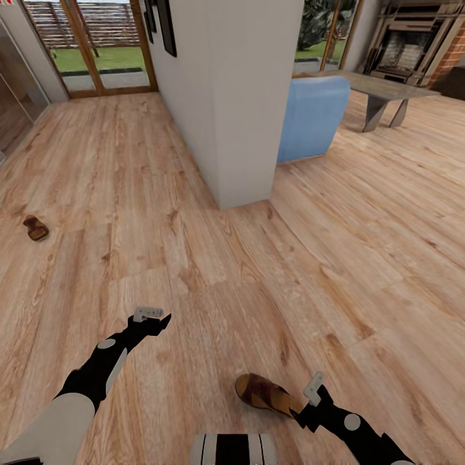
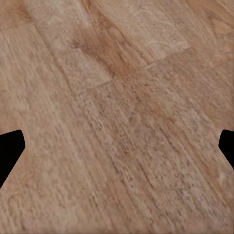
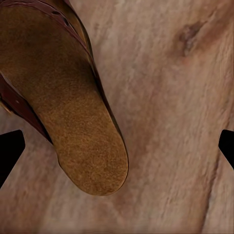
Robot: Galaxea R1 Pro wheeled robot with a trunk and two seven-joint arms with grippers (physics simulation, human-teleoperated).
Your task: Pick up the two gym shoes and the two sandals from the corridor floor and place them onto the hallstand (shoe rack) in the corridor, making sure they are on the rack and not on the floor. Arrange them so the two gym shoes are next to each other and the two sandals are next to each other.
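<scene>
Near sandal: a dark brown leather slip-on sandal with a tan footbed [image 1: 263, 392] lies on the light brown wood-grain plank floor [image 1: 213, 278] just in front of the robot's base, and the right wrist view shows its heel end [image 3: 73, 112] close below the camera.
Far sandal: a 2nd dark brown sandal [image 1: 35, 227] lies on the same floor, well apart, off to the robot's left.
Right gripper: the right gripper [image 1: 314, 392] hangs just beside the near sandal's heel; its jaws stand wide apart at the edges of the right wrist view and hold nothing.
Left gripper: the left gripper [image 1: 150, 316] hovers over bare planks, jaws spread wide, holding nothing.
Surroundings: a white wall corner [image 1: 239, 103] stands ahead, with a pale blue armchair [image 1: 313, 116] and a grey low table [image 1: 381, 90] beyond it.
Step in hand: probably lining up the right gripper on the near sandal.
Risk 1: the sandal sits off to 1 side between the 2 fingers, so closing now may catch only the footbed edge and let it slip or swivel.
Risk 2: descending too far may press a fingertip onto the strap and push the sandal along the floor.
</scene>
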